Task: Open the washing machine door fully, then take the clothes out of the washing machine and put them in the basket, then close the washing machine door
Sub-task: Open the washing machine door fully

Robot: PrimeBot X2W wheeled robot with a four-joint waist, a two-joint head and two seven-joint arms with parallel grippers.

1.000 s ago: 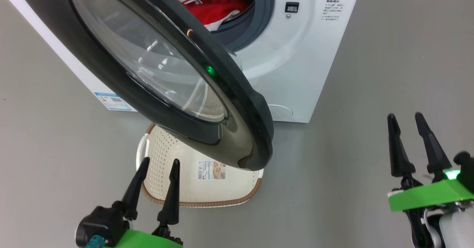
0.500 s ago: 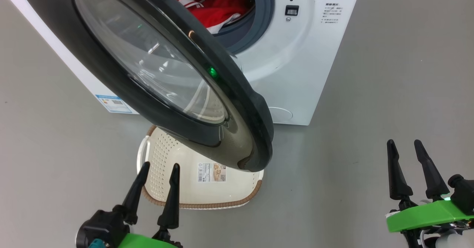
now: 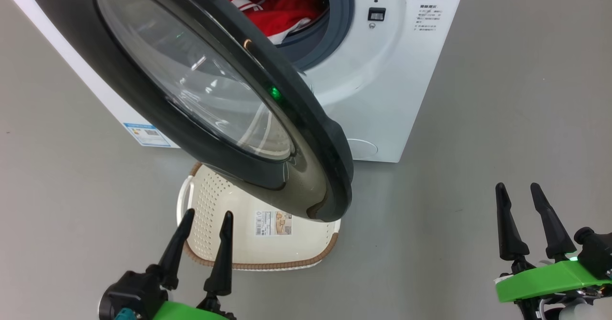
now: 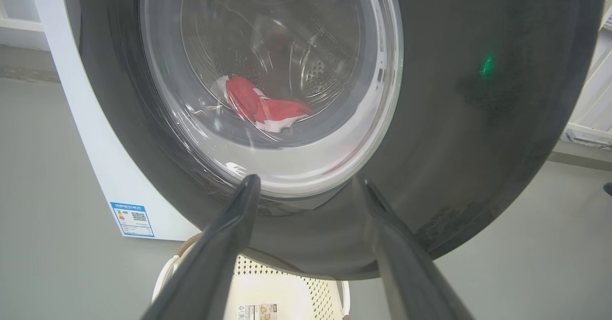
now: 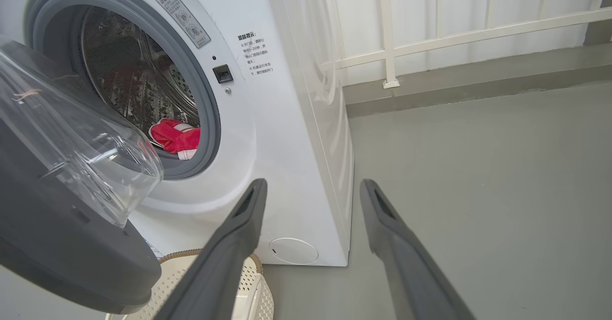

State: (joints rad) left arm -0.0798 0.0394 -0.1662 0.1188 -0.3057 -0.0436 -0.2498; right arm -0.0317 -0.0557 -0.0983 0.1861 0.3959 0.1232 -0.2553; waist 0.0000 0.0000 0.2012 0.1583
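Meanwhile right tool has sunk lower; left tool unmoved; both spread wide, empty.

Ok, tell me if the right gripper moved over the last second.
Yes. The right gripper drew back down the head view, away from the washing machine.

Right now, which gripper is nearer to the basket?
The left gripper: in the head view its fingertips overlap the basket at its edge, below the door. The right gripper is far to the side, over the floor.
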